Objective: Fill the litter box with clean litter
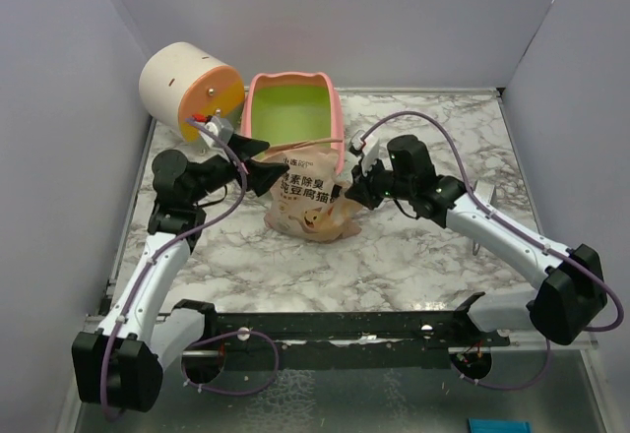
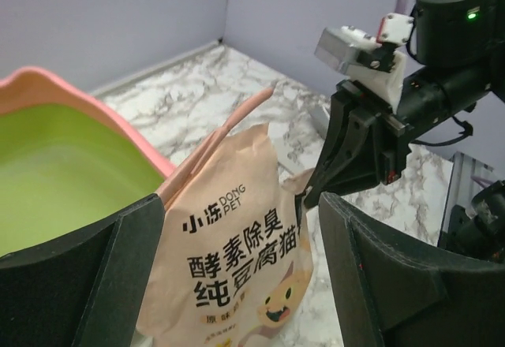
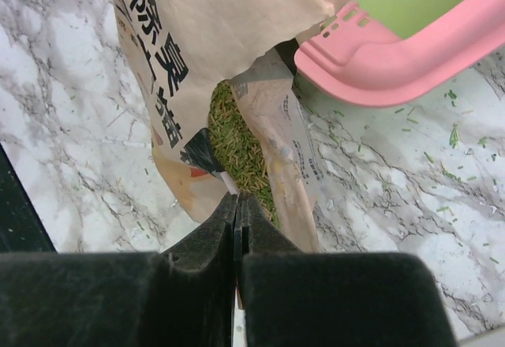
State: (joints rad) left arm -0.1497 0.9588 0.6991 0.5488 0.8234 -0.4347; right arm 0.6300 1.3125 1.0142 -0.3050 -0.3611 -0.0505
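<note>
The pink litter box [image 1: 292, 108], lime-green inside, stands at the back centre; no litter shows in it. It also shows in the left wrist view [image 2: 47, 87] and the right wrist view [image 3: 394, 55]. A tan printed pouch [image 1: 305, 202] stands just in front of it. My left gripper [image 1: 258, 157] is open, its fingers [image 2: 87, 284] on either side of the pouch [image 2: 237, 260]. My right gripper [image 1: 349, 192] is shut on the pouch's torn edge [image 3: 237, 199]. Greenish litter [image 3: 237, 146] shows inside the opened pouch [image 3: 205, 39].
A cream-and-orange cylinder [image 1: 187, 89] lies at the back left beside the litter box. Stray green granules [image 3: 454, 134] are scattered on the marble table [image 1: 394, 266]. Grey walls close in the left, back and right. A black rail [image 1: 345, 330] runs along the near edge.
</note>
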